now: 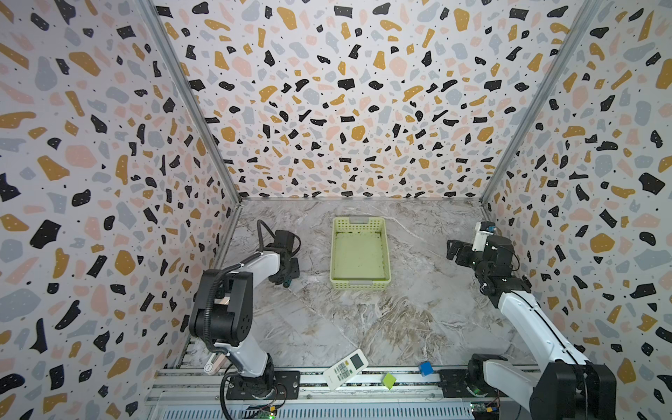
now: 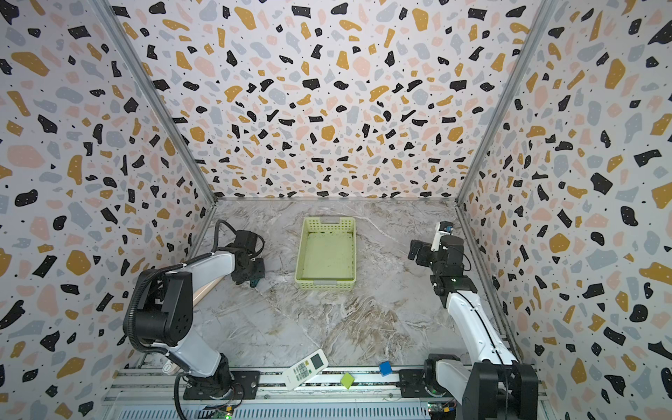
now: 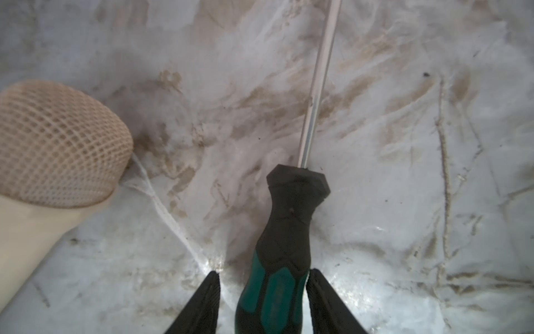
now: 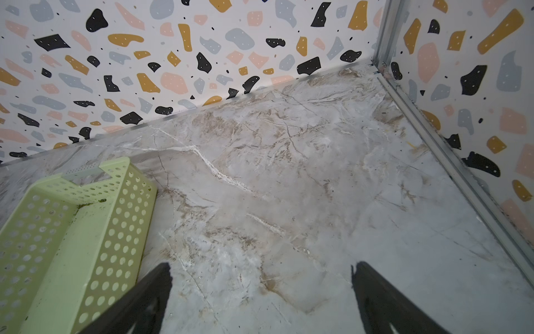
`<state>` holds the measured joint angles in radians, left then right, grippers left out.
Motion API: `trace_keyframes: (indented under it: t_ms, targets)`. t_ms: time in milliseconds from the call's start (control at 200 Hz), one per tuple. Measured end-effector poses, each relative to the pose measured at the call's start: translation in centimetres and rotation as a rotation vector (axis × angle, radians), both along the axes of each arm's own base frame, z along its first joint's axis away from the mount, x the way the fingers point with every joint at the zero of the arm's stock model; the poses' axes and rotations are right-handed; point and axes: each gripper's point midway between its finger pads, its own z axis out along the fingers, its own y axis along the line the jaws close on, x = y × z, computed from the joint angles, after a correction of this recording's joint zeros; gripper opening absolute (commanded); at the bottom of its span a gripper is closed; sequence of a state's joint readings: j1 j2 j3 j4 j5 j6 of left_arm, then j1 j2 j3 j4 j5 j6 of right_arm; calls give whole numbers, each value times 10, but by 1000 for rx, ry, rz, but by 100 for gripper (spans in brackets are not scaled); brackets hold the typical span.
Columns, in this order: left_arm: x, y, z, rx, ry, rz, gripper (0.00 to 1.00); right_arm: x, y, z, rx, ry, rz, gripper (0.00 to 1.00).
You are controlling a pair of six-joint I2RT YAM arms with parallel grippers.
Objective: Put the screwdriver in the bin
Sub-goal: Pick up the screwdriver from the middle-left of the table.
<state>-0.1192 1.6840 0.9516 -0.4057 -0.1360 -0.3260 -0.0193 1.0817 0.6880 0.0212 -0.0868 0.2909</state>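
Observation:
The screwdriver (image 3: 286, 219) lies on the marble table, its teal-green and black handle toward my left wrist and its thin metal shaft pointing away. My left gripper (image 3: 264, 271) straddles the handle. One finger sits against the handle's side, and a small gap shows at the other, so it is open. In both top views only a teal bit of the screwdriver (image 1: 287, 282) shows under the left gripper (image 2: 254, 278), to the left of the bin (image 1: 332, 251). The pale yellow-green bin (image 2: 300, 251) holds nothing. My right gripper (image 4: 261, 264) hovers open and empty to the right of the bin (image 4: 115, 231).
A long beige stick with a mesh-covered end (image 3: 57, 144) lies close beside the screwdriver, under the left arm. A white remote (image 1: 345, 367), a green cube (image 1: 389, 380) and a blue cube (image 1: 425, 368) sit at the front rail. Patterned walls enclose three sides.

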Motion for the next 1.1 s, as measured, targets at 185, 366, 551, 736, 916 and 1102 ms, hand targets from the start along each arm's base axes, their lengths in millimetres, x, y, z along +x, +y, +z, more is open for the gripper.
trace_keyframes:
  t_ms: [185,366,551,736,916,1102]
  targets:
    - [2,-1,-2,1,5,-1,43,0,-2,-1,0,3,-6,100]
    - [4,-1,0,1,-2,-1,34,-1,-4,-1,1,5,-10,100]
    - [6,-1,2,3,-6,-1,31,-1,-5,-1,3,4,-11,100]
    - [6,-1,2,3,-8,-2,14,-1,-6,0,4,4,-13,100]
    - [6,-1,3,4,-4,-1,7,-2,-6,3,5,-5,-13,100]
    - [3,-7,21,5,15,-18,3,-3,-6,5,9,-10,-11,100]
